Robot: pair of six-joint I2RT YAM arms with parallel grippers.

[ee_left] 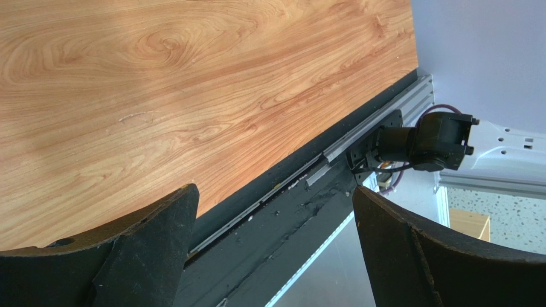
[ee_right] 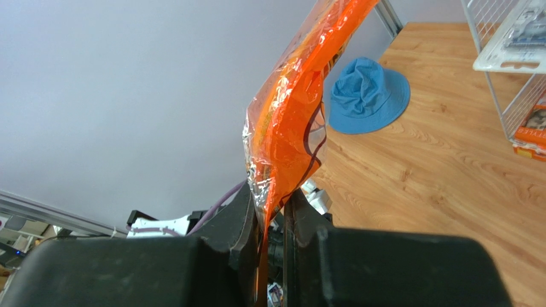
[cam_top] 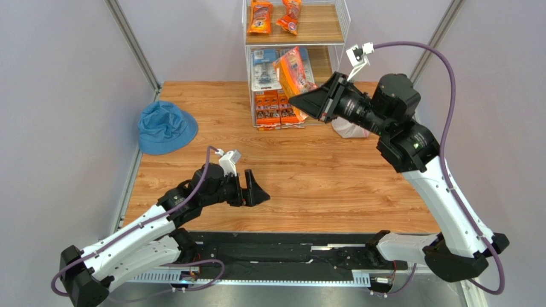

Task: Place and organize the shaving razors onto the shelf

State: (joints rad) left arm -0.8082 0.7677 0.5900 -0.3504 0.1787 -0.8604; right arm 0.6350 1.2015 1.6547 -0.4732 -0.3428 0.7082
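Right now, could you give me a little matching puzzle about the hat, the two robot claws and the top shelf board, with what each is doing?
Things:
1 blue hat
2 left gripper
3 right gripper
4 top shelf board

States:
A shut on an orange bag
B lies on the table
C bears two orange bags
D open, empty

Pairs: 1-B; 2-D; 3-A; 4-C
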